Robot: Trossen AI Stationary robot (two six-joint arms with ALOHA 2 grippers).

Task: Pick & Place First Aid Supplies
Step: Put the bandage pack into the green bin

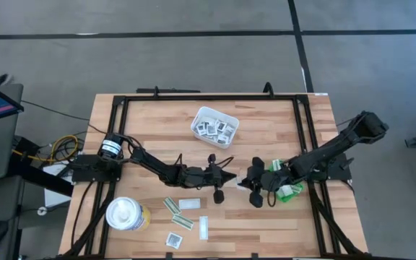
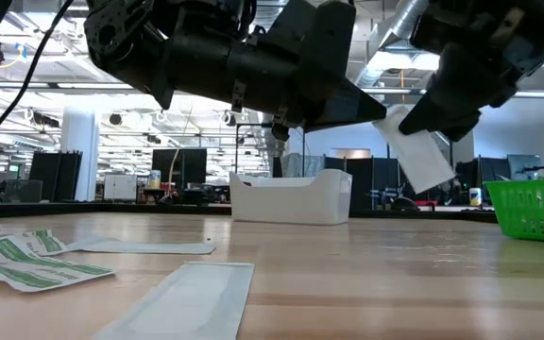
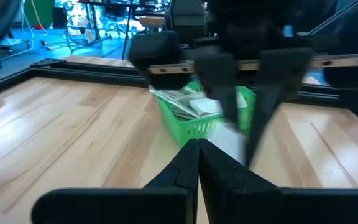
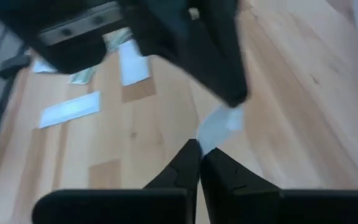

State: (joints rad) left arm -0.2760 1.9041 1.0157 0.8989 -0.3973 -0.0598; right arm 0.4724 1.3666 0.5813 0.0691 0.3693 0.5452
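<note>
A white flat packet [image 2: 421, 156] of the first aid supplies hangs above the middle of the table between my two grippers. My left gripper [image 1: 227, 178] reaches in from the left, shut on it. My right gripper [image 1: 246, 182] comes from the right and is also shut on it. Several more packets [image 1: 183, 217], white squares and white-and-olive strips, lie flat near the front edge. The green bin [image 1: 289, 186] stands under my right arm, with packets inside it [image 3: 188, 104]. My left gripper pinches the packet's upper corner [image 2: 391, 119] between its shut fingers, reaching level from the table's left. The packet hangs tilted below the fingers, clear of the table. My right gripper pinches the packet's edge [image 4: 210, 134] between its shut fingertips, slanting down from the table's right. The packet is off the wood and stretches from these fingers toward the other gripper.
A white rectangular tray [image 1: 214, 125] holding small packets stands toward the far edge. A white-and-yellow round container [image 1: 126, 214] sits at the near left. A black frame [image 1: 208, 96] runs along the table's edges. Bare wood lies between the tray and the grippers.
</note>
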